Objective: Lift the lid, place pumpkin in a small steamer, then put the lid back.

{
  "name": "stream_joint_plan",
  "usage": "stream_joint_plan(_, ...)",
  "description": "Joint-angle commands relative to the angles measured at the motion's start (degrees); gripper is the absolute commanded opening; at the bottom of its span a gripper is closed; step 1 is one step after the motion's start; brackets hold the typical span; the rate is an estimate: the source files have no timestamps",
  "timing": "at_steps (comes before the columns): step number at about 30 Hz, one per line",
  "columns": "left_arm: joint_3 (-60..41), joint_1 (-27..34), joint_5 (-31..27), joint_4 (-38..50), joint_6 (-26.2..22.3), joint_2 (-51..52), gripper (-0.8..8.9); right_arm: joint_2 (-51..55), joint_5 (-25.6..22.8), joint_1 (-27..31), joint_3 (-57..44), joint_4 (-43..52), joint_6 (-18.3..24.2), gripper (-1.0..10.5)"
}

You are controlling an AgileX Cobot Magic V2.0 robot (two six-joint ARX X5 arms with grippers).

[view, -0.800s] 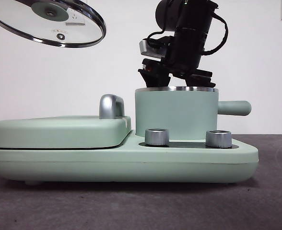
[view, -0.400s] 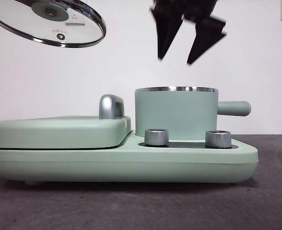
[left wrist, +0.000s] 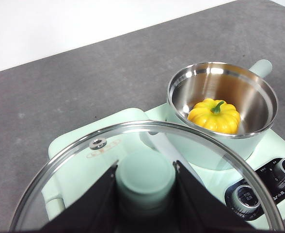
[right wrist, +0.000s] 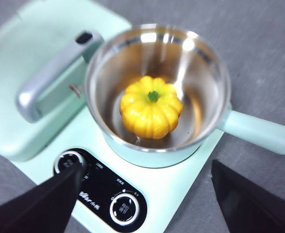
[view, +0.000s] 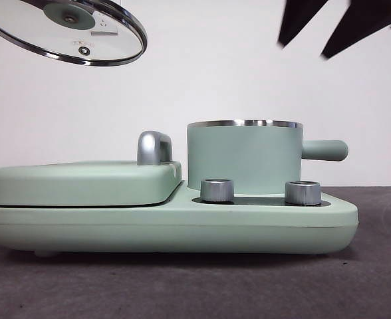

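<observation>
The yellow-orange pumpkin point(right wrist: 151, 112) with its green stem lies inside the mint-green small steamer point(view: 243, 158); it also shows in the left wrist view point(left wrist: 214, 115), but the pot wall hides it in the front view. My left gripper point(left wrist: 145, 191) is shut on the mint-green knob of the glass lid point(view: 66, 30) and holds the lid tilted, high at the upper left, away from the pot. My right gripper point(view: 335, 26) is open and empty, high above and to the right of the steamer point(right wrist: 157, 92).
The steamer stands on a mint-green cooker base point(view: 169, 226) with two steel dials point(view: 217, 189). A flat griddle cover point(view: 82, 183) with a steel handle point(view: 153, 147) fills the base's left half. The pot's side handle point(view: 325, 150) points right.
My right gripper has risen out of the steamer and moved up and to the right, empty, its jaws open. The lid and left gripper have not moved.
</observation>
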State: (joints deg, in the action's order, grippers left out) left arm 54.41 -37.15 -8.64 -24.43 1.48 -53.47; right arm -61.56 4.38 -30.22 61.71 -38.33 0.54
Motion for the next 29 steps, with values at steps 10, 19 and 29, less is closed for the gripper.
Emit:
stream_joint_plan(10,1.0,-0.5,4.7,3.5,-0.4,-3.4,0.10,24.5,-1.8,-0.4,-9.4,-2.7,-5.3,4.1)
stream_joint_plan(19,1.0,-2.6,9.5,15.7,-0.4,-9.3,0.10,29.6,-1.8,-0.4,-9.6,-10.1,-6.6,4.1)
stream_joint_plan(29,1.2,-4.7,9.8,34.0,-0.6,-19.5,0.09,29.5,-1.9,-0.4,-9.6,-11.5,-6.6,4.1)
